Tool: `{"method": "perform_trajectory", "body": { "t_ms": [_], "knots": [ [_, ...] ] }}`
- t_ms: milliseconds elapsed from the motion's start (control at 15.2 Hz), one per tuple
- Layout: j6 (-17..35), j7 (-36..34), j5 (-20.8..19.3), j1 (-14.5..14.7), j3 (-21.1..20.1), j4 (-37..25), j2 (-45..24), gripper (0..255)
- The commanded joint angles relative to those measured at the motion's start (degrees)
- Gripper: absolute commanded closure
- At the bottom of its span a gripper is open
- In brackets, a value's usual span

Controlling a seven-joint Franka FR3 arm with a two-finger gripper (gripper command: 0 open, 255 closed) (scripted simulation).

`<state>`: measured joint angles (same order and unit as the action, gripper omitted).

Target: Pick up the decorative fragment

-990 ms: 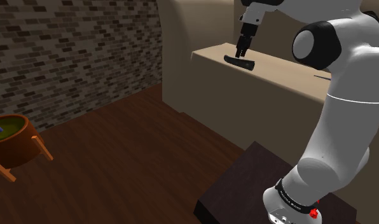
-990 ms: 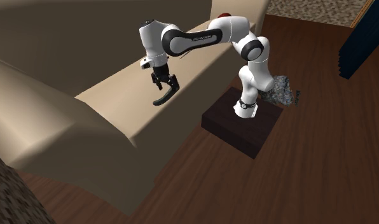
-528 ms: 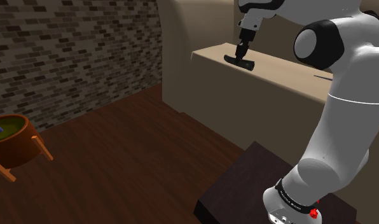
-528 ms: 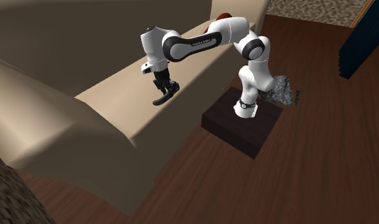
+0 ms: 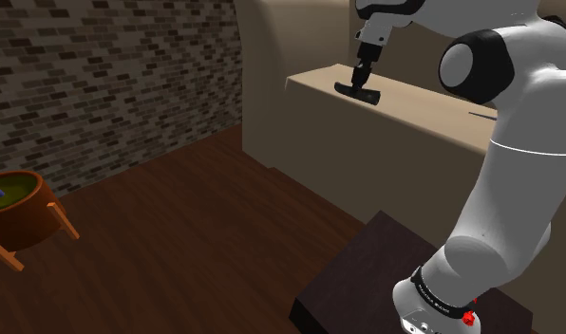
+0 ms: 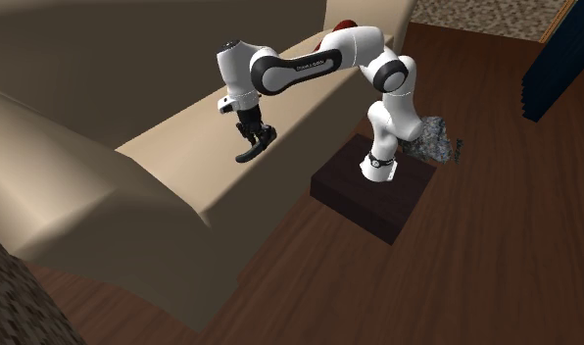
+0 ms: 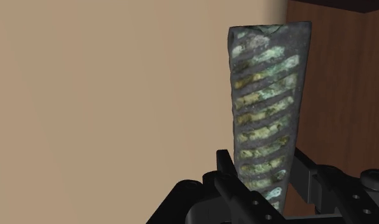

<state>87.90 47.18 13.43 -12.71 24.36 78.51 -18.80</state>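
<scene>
Wrist view: the fragment [image 7: 266, 114], a long ribbed piece mottled green, is clasped between the closed-in fingers of the gripper [image 7: 263, 170], with much of its length jutting ahead over the beige ledge [image 7: 118, 95]. In the shoulder view it is seen dark and level under the gripper [image 5: 363, 76], close over the ledge top; whether it is clear of the surface cannot be told. A slow, straight upward lift is judged best, since a piece so long could be swung or slipped; the squeeze should not be eased
</scene>
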Motion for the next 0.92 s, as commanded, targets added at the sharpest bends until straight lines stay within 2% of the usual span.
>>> {"method": "perform_trajectory", "body": {
  "t_ms": [0, 858],
  "knots": [
    [-0.8, -0.1, 0.0, -0.1, 0.0, -0.9, -0.1, 255],
    [-13.1, -1.0, 1.8, -2.8, 0.1, -17.0, -4.1, 255]
  ]
}}
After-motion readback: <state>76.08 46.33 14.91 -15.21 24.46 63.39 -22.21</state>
